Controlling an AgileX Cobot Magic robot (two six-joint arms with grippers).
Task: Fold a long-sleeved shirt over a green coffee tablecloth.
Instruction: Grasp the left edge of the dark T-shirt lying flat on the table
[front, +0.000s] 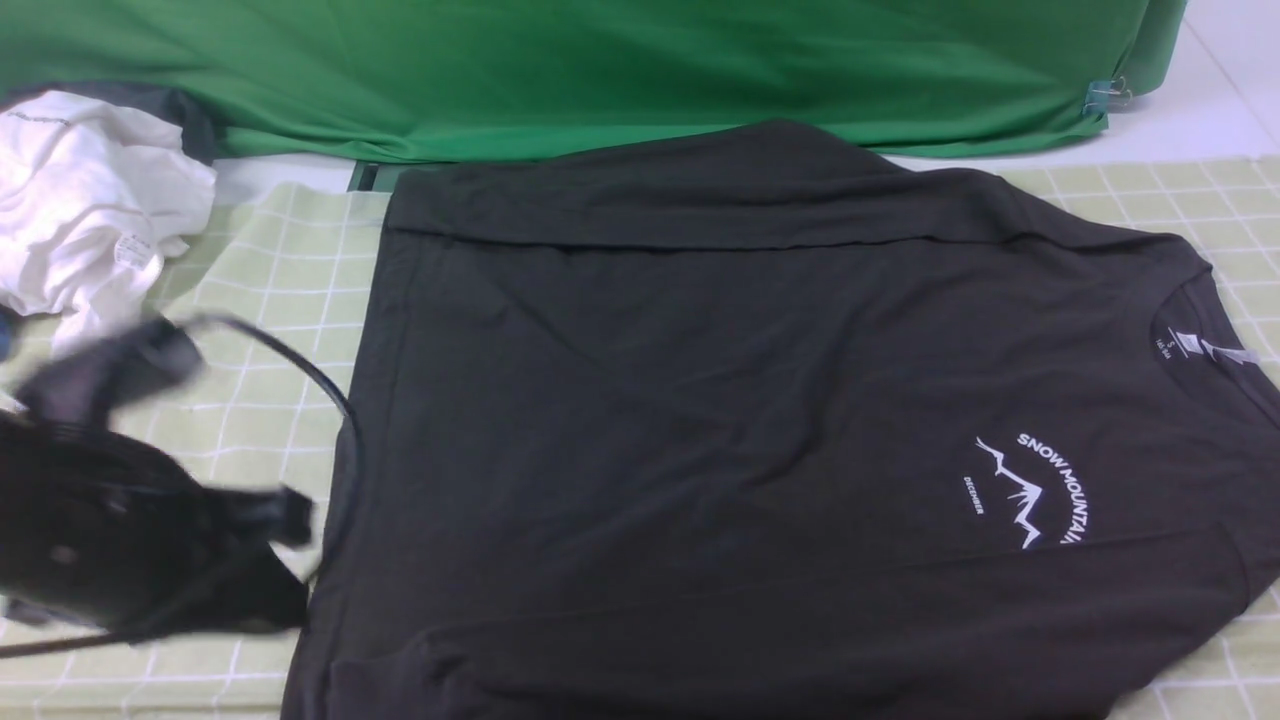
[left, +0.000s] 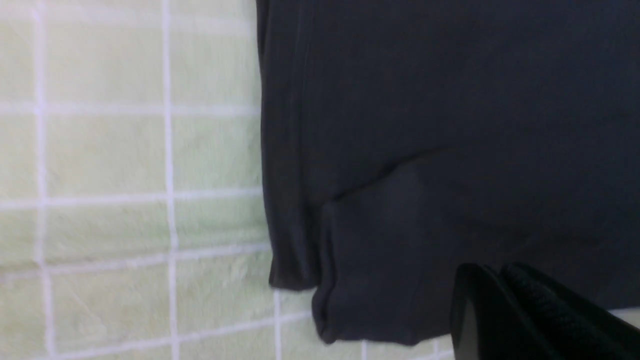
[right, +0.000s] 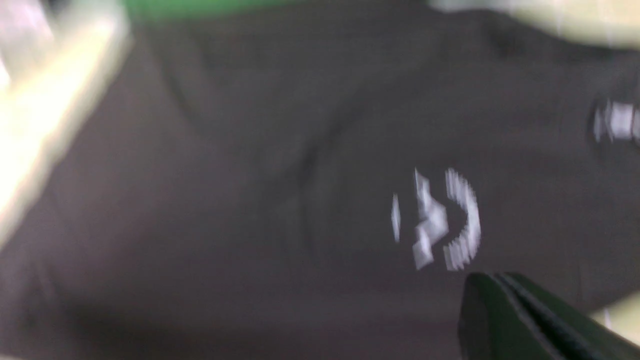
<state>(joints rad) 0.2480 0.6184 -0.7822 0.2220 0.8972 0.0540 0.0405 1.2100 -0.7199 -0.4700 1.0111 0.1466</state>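
Observation:
The long-sleeved shirt (front: 700, 400), dark charcoal, lies flat on the green coffee tablecloth (front: 270, 280) with its collar to the right. Its white mountain print (front: 1035, 490) and neck label (front: 1190, 345) face up. A folded band runs along its far edge. My left arm (front: 110, 530) is blurred at the left, beside the shirt's hem. In the left wrist view my left gripper (left: 492, 270) is shut and empty above the shirt (left: 450, 125), near a folded corner. My right gripper (right: 492, 277) is shut with nothing in it, over the shirt (right: 250, 175) near the print (right: 440, 220). It is out of the front view.
A crumpled white garment (front: 80, 200) lies at the back left on the tablecloth. Bright plain green fabric (front: 600, 60) covers the back, held by a clip (front: 1105, 97). A black cable (front: 300, 365) arcs from my left arm along the shirt's hem.

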